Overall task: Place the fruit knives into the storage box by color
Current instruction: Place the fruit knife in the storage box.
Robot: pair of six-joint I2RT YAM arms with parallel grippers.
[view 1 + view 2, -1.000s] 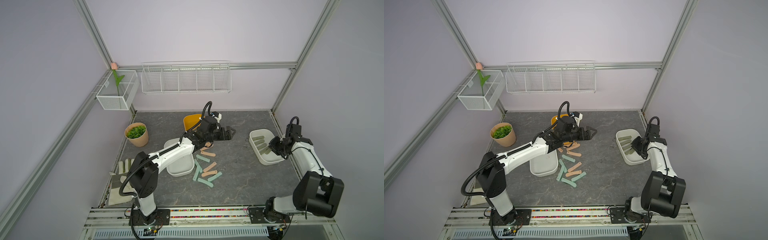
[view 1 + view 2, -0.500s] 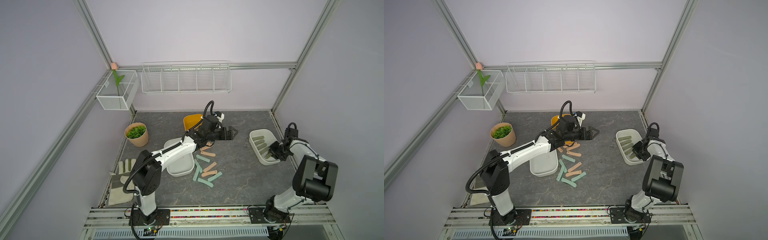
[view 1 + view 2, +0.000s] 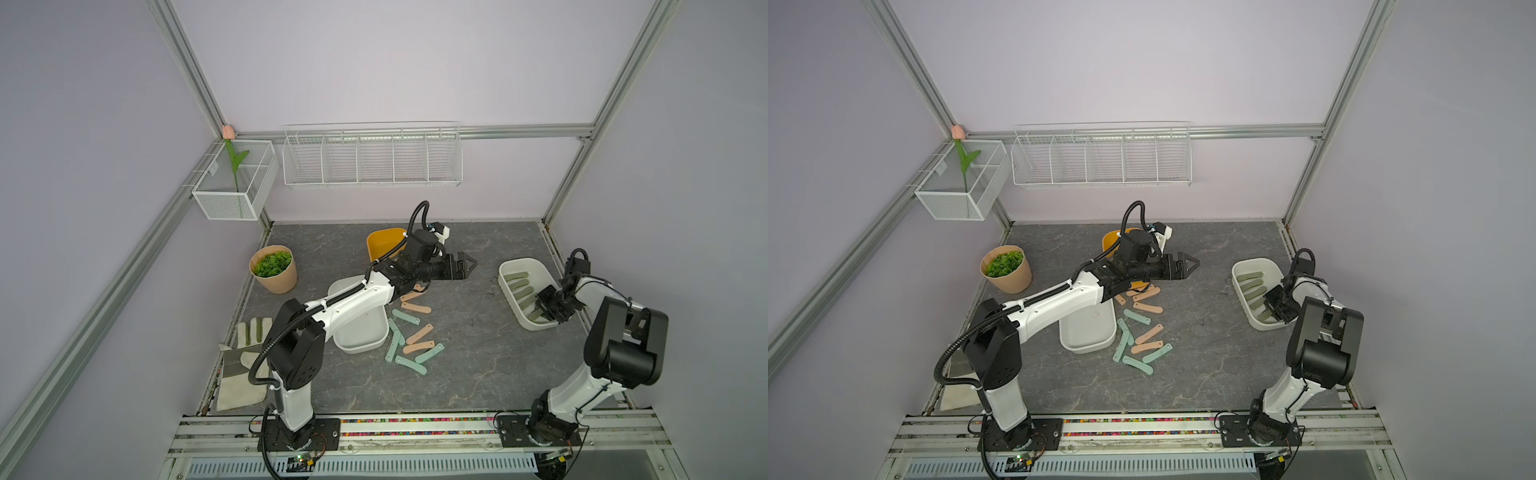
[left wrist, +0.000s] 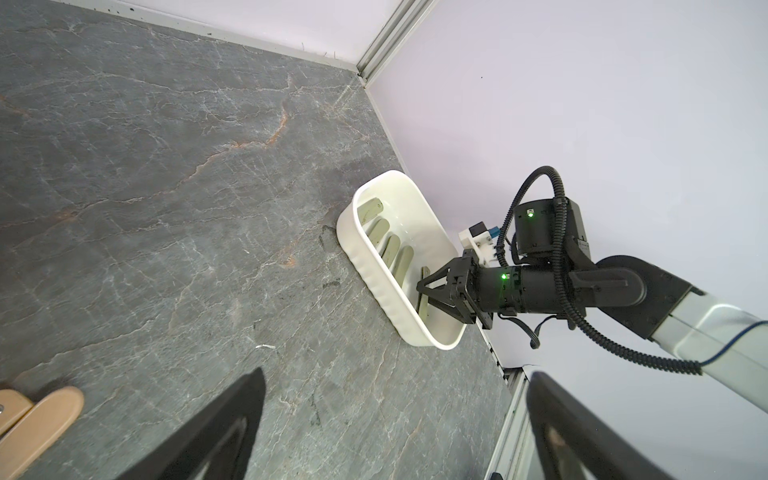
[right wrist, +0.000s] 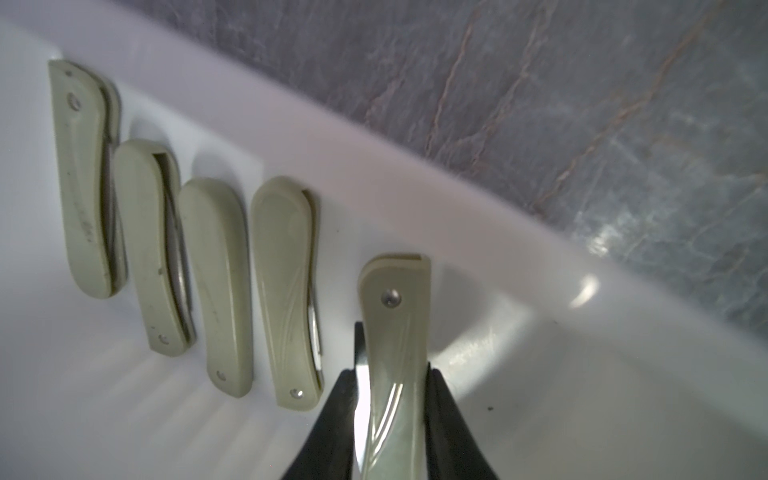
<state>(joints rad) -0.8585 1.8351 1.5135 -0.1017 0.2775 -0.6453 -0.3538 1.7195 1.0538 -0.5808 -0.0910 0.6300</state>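
the right end effector (image 5: 390,374) stood clamped across the width of an olive fruit knife (image 5: 394,307), seemingly light, stiff and slick, inside the white storage box (image 4: 374,270) at the tabletop's right edge.

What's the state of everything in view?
Right jaws: shut on an olive knife, inside the right box.
Left jaws: open, empty, above the table.
Right box: four olive knives lying flat inside.
Middle box: looks empty where visible.
Yellow box: partly hidden, contents unclear.
Pink knives: loose on table.
Teal knives: loose on table.
Glove: lying flat at table edge.
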